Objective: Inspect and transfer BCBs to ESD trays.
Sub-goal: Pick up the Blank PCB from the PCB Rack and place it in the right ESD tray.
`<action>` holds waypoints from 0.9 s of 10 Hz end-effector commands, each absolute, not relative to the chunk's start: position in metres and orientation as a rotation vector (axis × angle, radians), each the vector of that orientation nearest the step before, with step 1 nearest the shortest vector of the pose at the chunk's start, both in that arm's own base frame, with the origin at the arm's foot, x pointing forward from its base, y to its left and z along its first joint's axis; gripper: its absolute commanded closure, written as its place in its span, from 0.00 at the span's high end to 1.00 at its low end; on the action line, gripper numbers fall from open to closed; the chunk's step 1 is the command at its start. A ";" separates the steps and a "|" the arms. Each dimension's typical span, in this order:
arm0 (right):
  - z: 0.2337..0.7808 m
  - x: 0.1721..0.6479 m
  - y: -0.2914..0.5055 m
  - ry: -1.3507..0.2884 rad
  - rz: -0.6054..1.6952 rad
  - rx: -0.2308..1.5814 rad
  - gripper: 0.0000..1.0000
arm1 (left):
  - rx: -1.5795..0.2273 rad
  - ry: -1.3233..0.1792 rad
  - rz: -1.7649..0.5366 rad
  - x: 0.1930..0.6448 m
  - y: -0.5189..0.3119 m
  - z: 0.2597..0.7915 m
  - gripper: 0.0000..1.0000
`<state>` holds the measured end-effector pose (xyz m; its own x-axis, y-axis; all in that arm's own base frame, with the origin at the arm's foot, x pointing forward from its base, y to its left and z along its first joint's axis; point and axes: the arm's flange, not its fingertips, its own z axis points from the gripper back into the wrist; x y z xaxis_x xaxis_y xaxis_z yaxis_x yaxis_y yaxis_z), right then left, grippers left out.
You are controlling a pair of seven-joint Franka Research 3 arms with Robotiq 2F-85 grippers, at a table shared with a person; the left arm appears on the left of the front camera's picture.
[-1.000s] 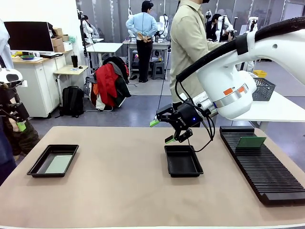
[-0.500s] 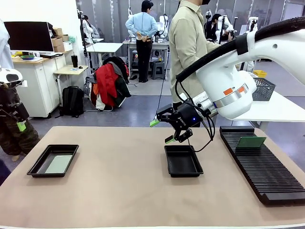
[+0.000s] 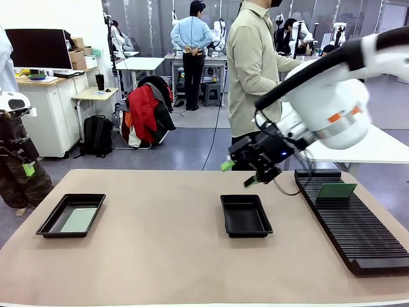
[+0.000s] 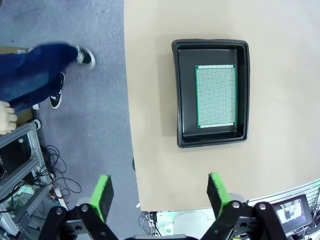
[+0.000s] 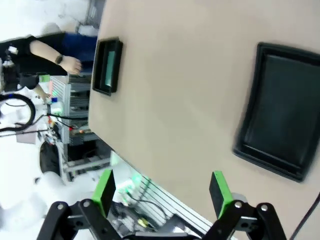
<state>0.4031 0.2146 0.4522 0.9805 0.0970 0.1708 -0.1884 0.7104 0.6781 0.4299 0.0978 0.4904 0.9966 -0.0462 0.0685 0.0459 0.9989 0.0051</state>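
The right gripper [image 3: 238, 174] swings off! A second ago it hangs right over the middle ESD tray [image 3: 225, 214]; now it's up and away to the right, toward the slotted rack [image 3: 358, 236], jaws wide, carrying nothing. That tray sits empty, so I read this as a reach for the next board: one green BCB [image 3: 337, 190] stands propped in the rack's far slots. The other BCB [image 4: 215, 97] already lies flat in the left ESD tray [image 4: 178, 100], near the left edge of the surface [image 3: 160, 256]. The left gripper [image 4: 160, 192] hovers high to the left of it, spread wide and empty too. A person [image 3: 252, 70] in a beige shirt stands at the far side, just behind the right arm. The arm's own cable [image 3: 287, 185] loops down close to the rack's far corner. Otherwise the path to the board looks open.
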 end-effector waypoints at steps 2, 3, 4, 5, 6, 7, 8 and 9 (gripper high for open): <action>0.500 0.382 0.144 -0.177 0.379 0.621 1.00 | 0.002 -0.078 -0.042 0.430 0.098 0.489 1.00; 0.520 0.376 0.118 -0.206 0.461 0.561 1.00 | 0.002 -0.078 -0.042 0.430 0.098 0.489 1.00; 0.541 0.370 0.092 -0.244 0.544 0.517 1.00 | 0.002 -0.078 -0.042 0.430 0.098 0.489 1.00; 0.562 0.364 0.067 -0.275 0.615 0.448 1.00 | 0.002 -0.078 -0.042 0.430 0.098 0.489 1.00; 0.586 0.357 0.042 -0.294 0.733 0.407 1.00 | 0.002 -0.078 -0.042 0.430 0.098 0.489 1.00; 0.603 0.350 0.023 -0.304 0.842 0.357 1.00 | 0.002 -0.078 -0.042 0.430 0.098 0.489 1.00; 0.618 0.345 0.006 -0.310 0.919 0.292 1.00 | 0.002 -0.078 -0.042 0.430 0.098 0.489 1.00; 0.634 0.340 -0.010 -0.325 1.004 0.232 1.00 | 0.002 -0.078 -0.042 0.430 0.098 0.489 1.00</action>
<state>0.3366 -0.0040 0.6299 0.5707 0.7335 0.3692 -0.8091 0.5790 0.1005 0.4300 0.0981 0.4904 0.9966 -0.0458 0.0688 0.0456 0.9989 0.0047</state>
